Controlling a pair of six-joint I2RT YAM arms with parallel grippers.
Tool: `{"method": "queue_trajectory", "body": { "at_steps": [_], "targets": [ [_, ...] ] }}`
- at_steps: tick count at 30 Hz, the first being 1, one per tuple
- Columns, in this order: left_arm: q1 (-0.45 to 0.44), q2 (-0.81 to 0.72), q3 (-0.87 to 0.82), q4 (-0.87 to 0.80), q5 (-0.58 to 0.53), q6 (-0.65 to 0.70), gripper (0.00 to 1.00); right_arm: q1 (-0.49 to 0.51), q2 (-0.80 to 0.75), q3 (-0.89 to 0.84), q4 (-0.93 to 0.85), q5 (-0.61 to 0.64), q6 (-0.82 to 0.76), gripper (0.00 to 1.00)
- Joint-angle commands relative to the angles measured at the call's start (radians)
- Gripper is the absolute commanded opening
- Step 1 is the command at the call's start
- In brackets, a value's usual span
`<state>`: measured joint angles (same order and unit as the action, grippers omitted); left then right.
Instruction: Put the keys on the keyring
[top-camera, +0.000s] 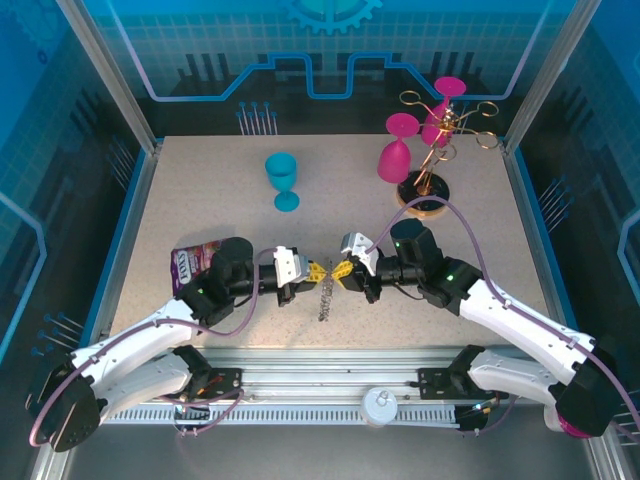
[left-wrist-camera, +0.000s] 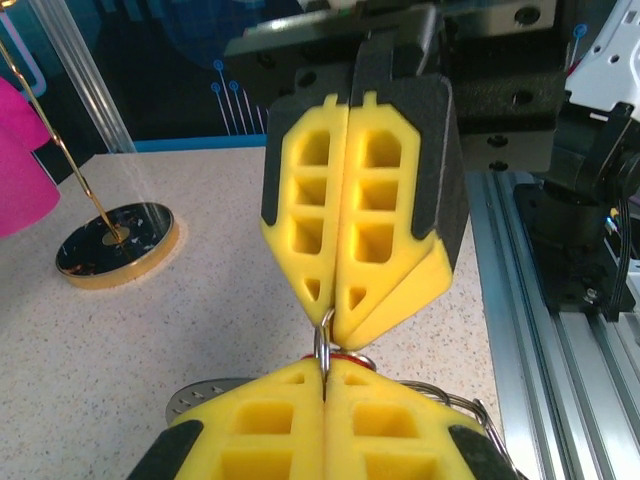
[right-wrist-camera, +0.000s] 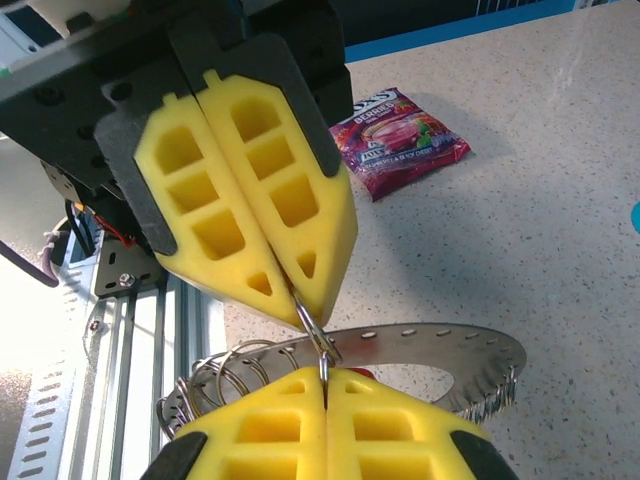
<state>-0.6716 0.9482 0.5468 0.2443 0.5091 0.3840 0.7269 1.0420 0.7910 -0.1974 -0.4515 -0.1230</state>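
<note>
Item: purple snack packet, lying flat near the left edge of the table; in the right wrist view its face carries the word "BERRIES" in white capitals across the upper part, above a picture of red and dark fruit. A larger line of lettering sits above that word but is cut by the fold of the packet and cannot be made out, and the small print lower down is too fine to read. From the top view the same packet's lettering is only a blur.

Bright even overhead light; soft shadow under keyring; glare washes lower left of right wrist view.
</note>
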Motion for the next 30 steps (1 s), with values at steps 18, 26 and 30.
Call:
{"method": "queue_trajectory", "body": {
  "at_steps": [18,26,30],
  "targets": [
    [-0.007,-0.009,-0.037,0.178,0.035,-0.051,0.0,-0.028,-0.076,-0.068,0.116,-0.008,-0.1,0.42],
    [-0.009,0.003,-0.028,0.169,0.051,-0.049,0.0,-0.026,-0.028,-0.056,0.184,-0.06,-0.102,0.31],
    [-0.008,0.003,-0.027,0.173,0.056,-0.05,0.0,-0.024,0.001,-0.048,0.197,-0.081,-0.105,0.22]
  ]
}}
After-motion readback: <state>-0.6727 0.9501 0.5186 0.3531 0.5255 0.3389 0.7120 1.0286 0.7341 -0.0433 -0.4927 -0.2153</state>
